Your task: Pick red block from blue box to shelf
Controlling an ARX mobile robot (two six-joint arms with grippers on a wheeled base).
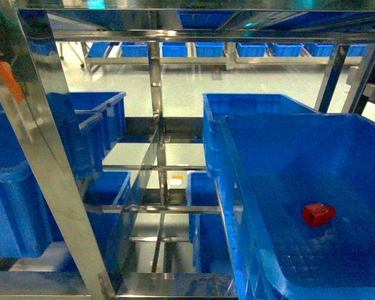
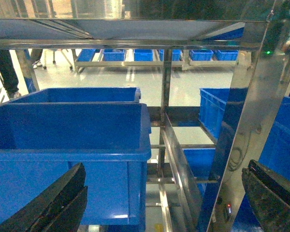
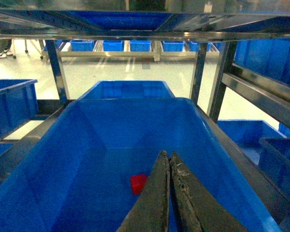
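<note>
The red block (image 3: pixel 138 183) lies on the blue box (image 3: pixel 48 159) floor; the right gripper (image 3: pixel 169 159), jaws pressed together, hangs just beside it; the left gripper (image 2: pixel 164 193) is spread wide

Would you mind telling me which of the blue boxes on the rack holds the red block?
The nearest blue box, at the right of the head view; the red block lies on its floor.

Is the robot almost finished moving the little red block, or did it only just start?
Only just starting. Nothing looks done: the red block lies on the floor of the blue box. The right hand is pinched shut above the box, holding nothing; the left hand is open and empty. Grabbing, lifting and placing on the shelf all remain.
</note>
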